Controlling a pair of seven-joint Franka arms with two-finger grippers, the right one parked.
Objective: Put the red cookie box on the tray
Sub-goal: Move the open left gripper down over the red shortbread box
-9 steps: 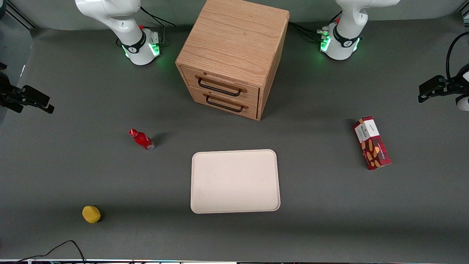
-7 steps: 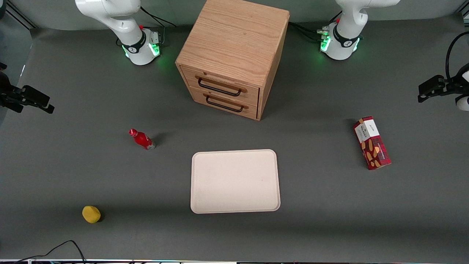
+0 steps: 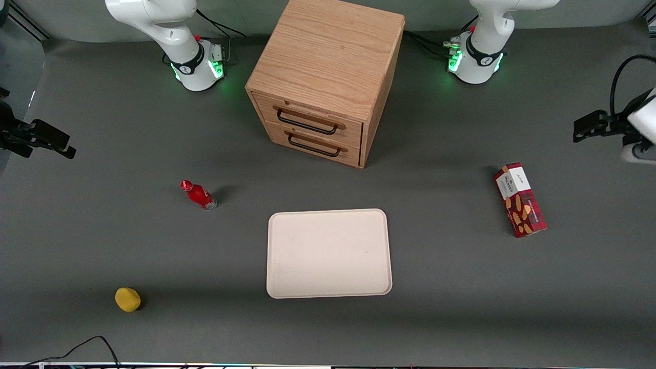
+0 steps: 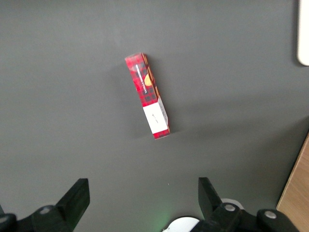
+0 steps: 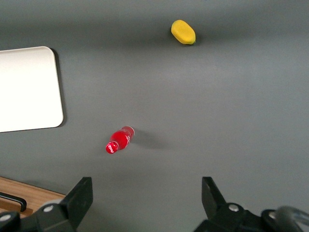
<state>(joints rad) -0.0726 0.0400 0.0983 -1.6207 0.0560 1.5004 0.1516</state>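
1. red cookie box [image 3: 519, 199] lying flat on the table [image 3: 461, 287], well apart from the tray [image 3: 329, 252], toward the working arm's end;
2. claw [image 4: 144, 198] hangs above it, fingers spread wide, holding nothing

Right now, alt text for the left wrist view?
The red cookie box lies flat on the grey table, untouched, with the open gripper held above and short of it. An edge of the tray and the wooden drawer cabinet also show.
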